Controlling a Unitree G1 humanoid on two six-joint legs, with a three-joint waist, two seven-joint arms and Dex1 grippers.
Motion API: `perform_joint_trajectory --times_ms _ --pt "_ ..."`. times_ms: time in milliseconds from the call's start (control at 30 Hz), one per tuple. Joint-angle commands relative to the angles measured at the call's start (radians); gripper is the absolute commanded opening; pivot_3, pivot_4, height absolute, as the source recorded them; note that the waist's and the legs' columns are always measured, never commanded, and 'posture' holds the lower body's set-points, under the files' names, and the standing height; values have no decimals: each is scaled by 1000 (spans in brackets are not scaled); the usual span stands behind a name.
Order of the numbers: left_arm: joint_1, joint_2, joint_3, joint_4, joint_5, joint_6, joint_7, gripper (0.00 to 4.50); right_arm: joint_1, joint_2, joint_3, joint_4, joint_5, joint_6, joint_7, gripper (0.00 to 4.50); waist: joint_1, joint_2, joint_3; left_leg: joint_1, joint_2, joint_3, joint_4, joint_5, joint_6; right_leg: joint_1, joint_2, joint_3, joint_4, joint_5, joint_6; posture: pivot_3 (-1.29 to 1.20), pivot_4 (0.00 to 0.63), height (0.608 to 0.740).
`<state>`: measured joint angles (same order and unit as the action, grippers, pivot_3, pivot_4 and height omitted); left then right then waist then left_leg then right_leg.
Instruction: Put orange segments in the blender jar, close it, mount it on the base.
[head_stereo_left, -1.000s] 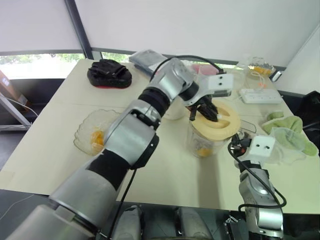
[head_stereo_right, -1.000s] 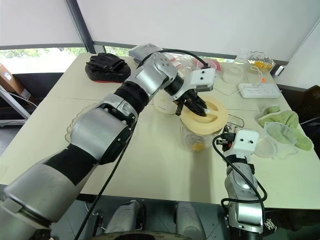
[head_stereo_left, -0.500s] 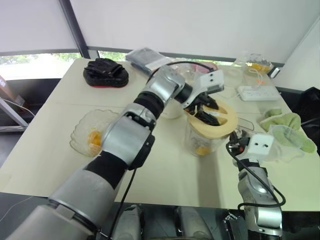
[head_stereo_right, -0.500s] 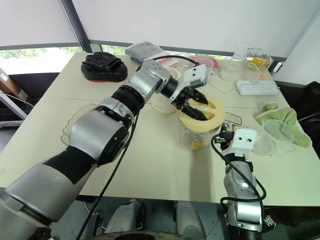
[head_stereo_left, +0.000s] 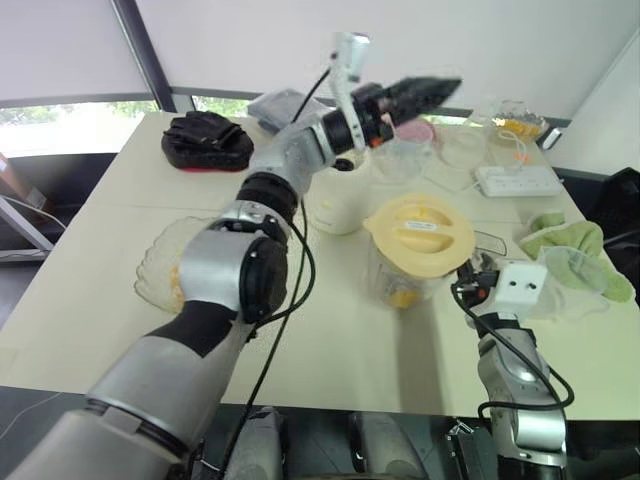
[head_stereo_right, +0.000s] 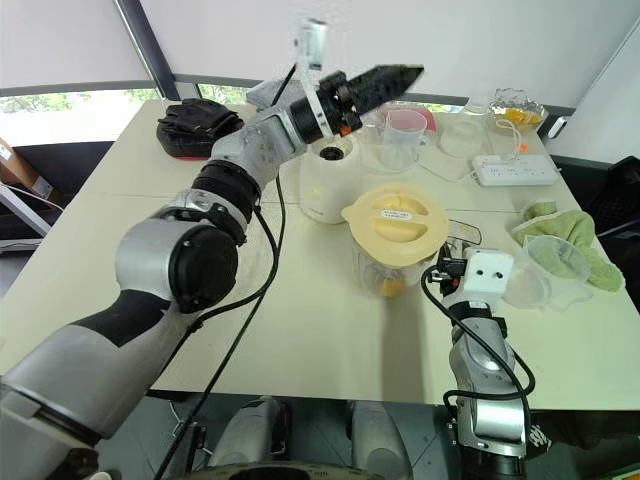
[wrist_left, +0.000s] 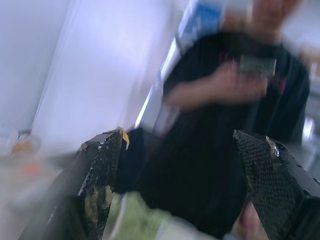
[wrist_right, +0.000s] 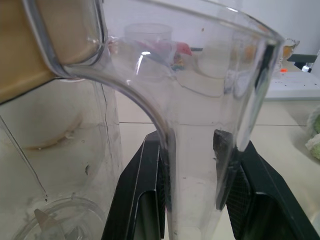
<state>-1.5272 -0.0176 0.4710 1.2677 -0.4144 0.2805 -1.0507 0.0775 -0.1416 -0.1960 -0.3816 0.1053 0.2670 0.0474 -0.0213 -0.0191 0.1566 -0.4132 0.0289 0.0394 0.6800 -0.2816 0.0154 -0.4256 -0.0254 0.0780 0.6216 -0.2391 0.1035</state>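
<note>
Jaws: left gripper (wrist_left: 175, 145) spread, empty — right gripper (wrist_right: 192, 150) clamps blender jar (wrist_right: 200, 100) handle.

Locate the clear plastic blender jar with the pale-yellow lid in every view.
Left eye: clear plastic blender jar centre-right, under its pale-yellow lid.
Right eye: just right of centre.
Left wrist: not seen.
Right wrist: its handle between the right gripper fingers.
Shared landmark: that lid.

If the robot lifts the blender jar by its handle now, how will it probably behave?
The blender jar looks rigid, probably light: clear plastic, few orange segments. The right gripper clamps only the handle, so it may tilt. The lid might slip.
</note>
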Motion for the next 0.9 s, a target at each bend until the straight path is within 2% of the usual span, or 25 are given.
perform_joint_trajectory --times_ms 33,133,233,300,400,500,567,767,900 --pt "20 12 41 -66 -70 44 43 3704 -22 -24 -5 13 3 1 18 950 -1 0 0 0 0 0 0 0 0 0 0 0 1 0 0 0 150 740" --pt "54 19 -16 -98 -23 2 85 3704 -36 -34 -7 18 6 8 27 950 -1 0 0 2 -1 1 0 0 0 0 0 1 3 0 0 0 150 740" --pt "106 55 -96 -108 93 -157 279 3704 -62 -37 -18 17 22 16 30 950 0 0 0 3 -1 1 0 0 0 0 0 1 6 0 0 0 150 740" --pt "130 97 -69 -92 80 -184 375 3704 -89 -30 -36 14 46 23 22 950 -3 1 2 4 -1 1 0 0 0 0 0 2 7 0 0 0 150 740" --pt "204 149 -95 -105 114 -254 420 3704 -156 -25 -72 0 90 50 -1 950 -12 3 4 4 0 2 0 0 0 -2 1 3 9 2 3 0 150 740" --pt "310 183 -168 -177 164 -289 370 3704 -254 -36 -118 -20 145 102 -26 950 -18 6 7 4 0 2 0 0 -1 -2 0 3 9 2 4 0 150 740" --pt "403 209 -236 -279 190 -267 275 3704 -322 -54 -143 -26 171 140 -36 950 -17 6 8 3 0 3 0 1 -1 -2 0 3 9 2 4 0 150 740" --pt "685 322 -357 -700 157 -12 104 3704 -560 -132 -200 0 242 253 -59 950 -21 6 9 -5 0 6 -1 1 -1 -10 -1 2 10 2 4 0 150 740" --pt "827 383 -388 -939 108 139 70 3704 -748 -198 -200 88 263 303 -53 950 -21 7 10 -11 2 5 -1 2 -4 -18 -2 2 13 3 5 0 150 740"
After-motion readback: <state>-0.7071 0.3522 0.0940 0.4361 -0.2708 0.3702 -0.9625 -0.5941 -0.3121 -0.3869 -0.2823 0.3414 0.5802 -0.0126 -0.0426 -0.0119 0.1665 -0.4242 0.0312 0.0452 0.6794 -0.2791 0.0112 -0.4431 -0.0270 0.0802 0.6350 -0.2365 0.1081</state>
